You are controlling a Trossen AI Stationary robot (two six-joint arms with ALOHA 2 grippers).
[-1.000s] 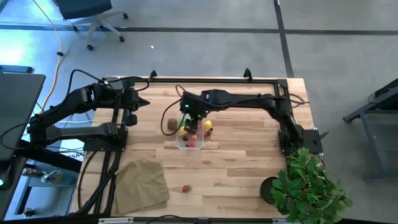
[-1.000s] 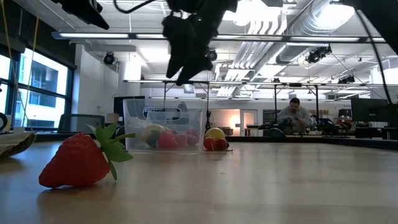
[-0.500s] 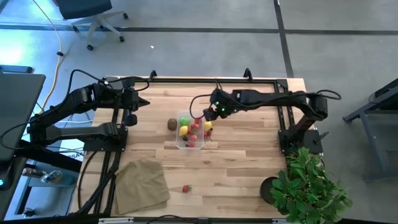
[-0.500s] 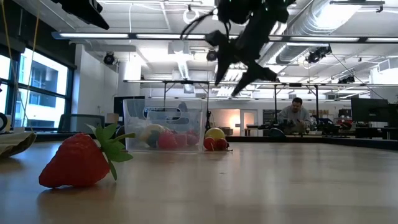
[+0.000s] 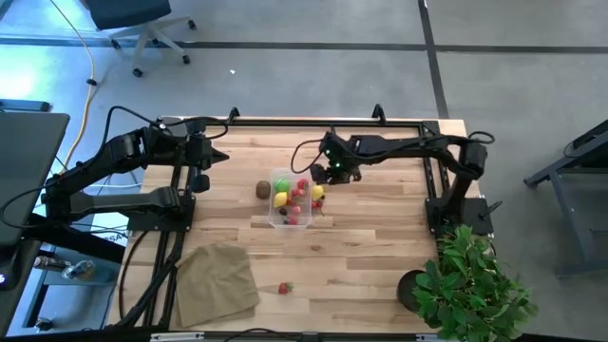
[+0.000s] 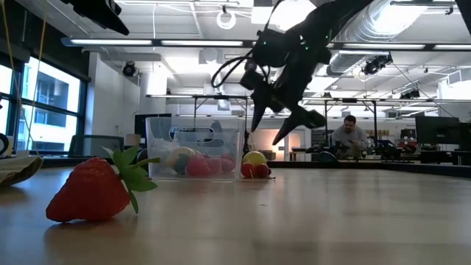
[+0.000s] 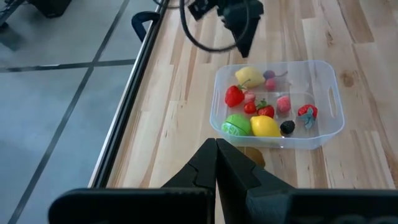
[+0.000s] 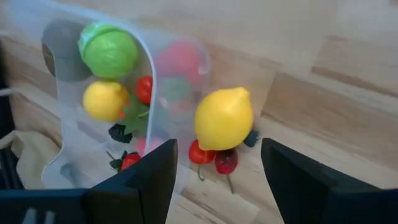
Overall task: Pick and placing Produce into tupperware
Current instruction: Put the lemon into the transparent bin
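The clear tupperware (image 5: 290,201) stands mid-table with a green ball (image 8: 109,50), a lemon (image 8: 104,99) and red berries in it. It also shows in the left wrist view as the tub (image 7: 277,102). Another lemon (image 5: 317,193) and two red cherries (image 8: 208,154) lie on the wood against the tub's right side. A brown kiwi (image 5: 260,190) lies to its left. A strawberry (image 5: 284,288) lies near the front edge. My right gripper (image 6: 268,132) hovers open just above and beyond that outside lemon (image 8: 224,118). My left gripper (image 7: 216,162) waits shut at the table's left.
A tan cloth (image 5: 217,280) lies at the front left. A leafy potted plant (image 5: 470,285) stands at the front right corner. A black rail (image 5: 323,121) runs along the far edge. Bare wood lies right of the tub. A person sits far off in the room (image 6: 349,136).
My right gripper has moved from above the tub toward the table's right, then come down lower beside the tub, over the outside lemon. Its arm has swung back toward the far right. The fruits and the tub have stayed in place.
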